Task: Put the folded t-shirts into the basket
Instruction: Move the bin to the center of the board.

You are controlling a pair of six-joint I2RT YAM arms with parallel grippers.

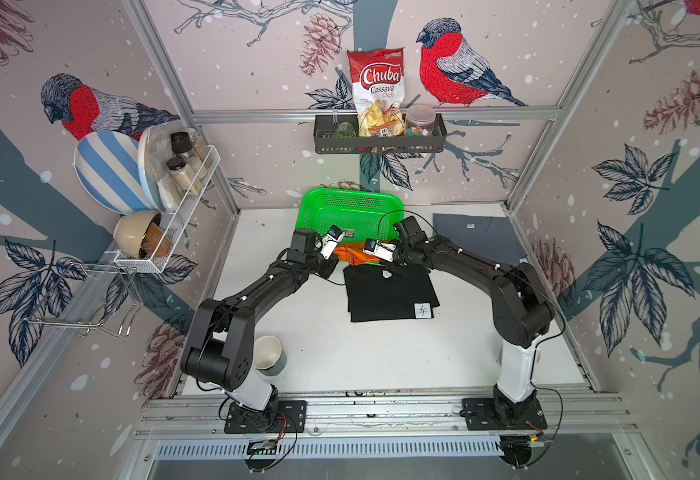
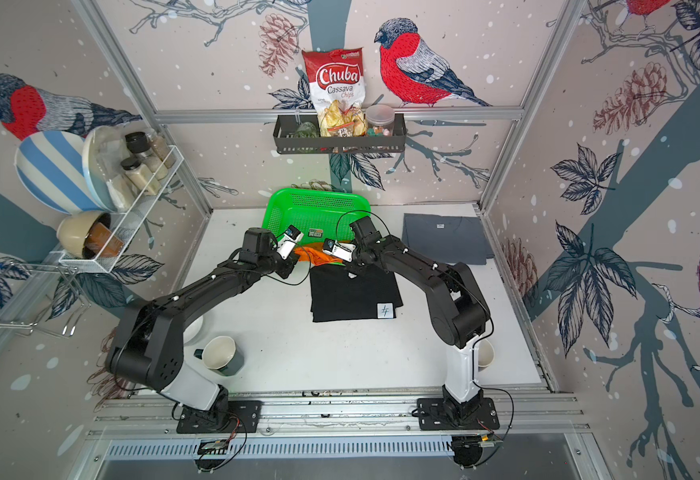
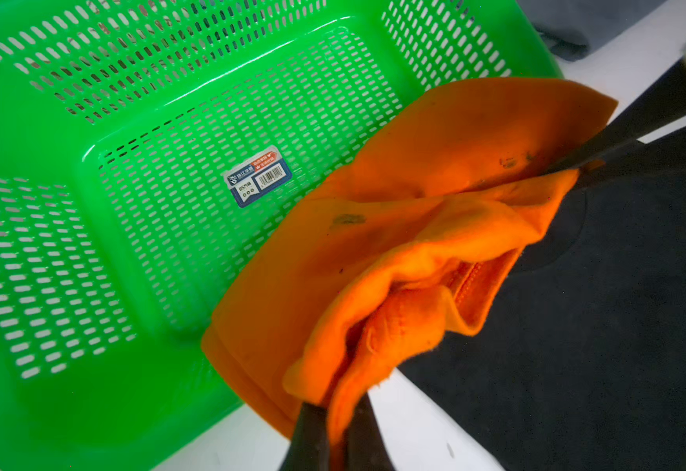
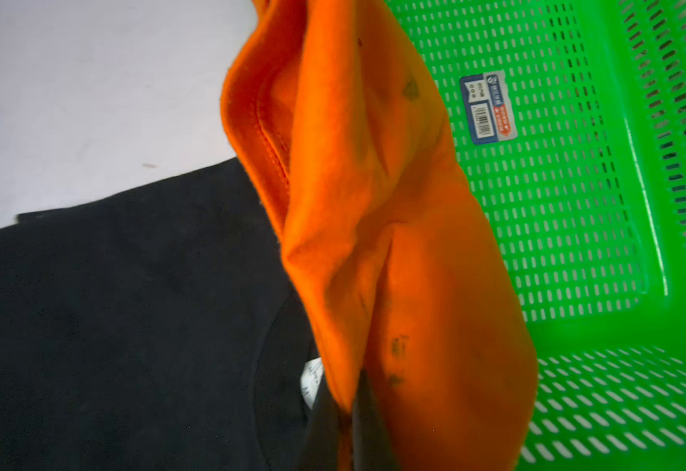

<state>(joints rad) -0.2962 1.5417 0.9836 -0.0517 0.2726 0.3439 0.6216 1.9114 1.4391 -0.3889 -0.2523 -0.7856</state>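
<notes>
The white table (image 1: 340, 353) fills the middle of both top views, and its widest bare stretch lies in the lower middle, between the two arm bases. The green basket (image 1: 350, 203) stands at the table's far edge, upper middle of the frame, close to the back wall. Below it, the black shirt (image 1: 385, 291) lies flat at centre with bare table to its left and below it. The grey shirt (image 1: 477, 237) lies flat at the upper right, hard against the right wall and only a small gap from the basket.

The orange shirt (image 1: 358, 257) hangs bunched between the basket's near rim and the black shirt's far edge, and both arms meet there. In the left wrist view we see it (image 3: 414, 228) draped across the lower right of the basket; we cannot tell whether it touches the rim. The left gripper (image 3: 337, 403) is clamped on one end of the cloth, which rises straight out from between its dark fingers (image 3: 312, 428). The right gripper (image 4: 347, 403) pinches the other end the same way, the cloth (image 4: 394, 204) running up the frame from its tips.

A mug (image 1: 267, 352) stands at the lower left by the left arm's base. A white tag (image 1: 422, 311) sits on the black shirt's lower right corner. A barcode sticker (image 3: 259, 177) lies on the basket's floor.
</notes>
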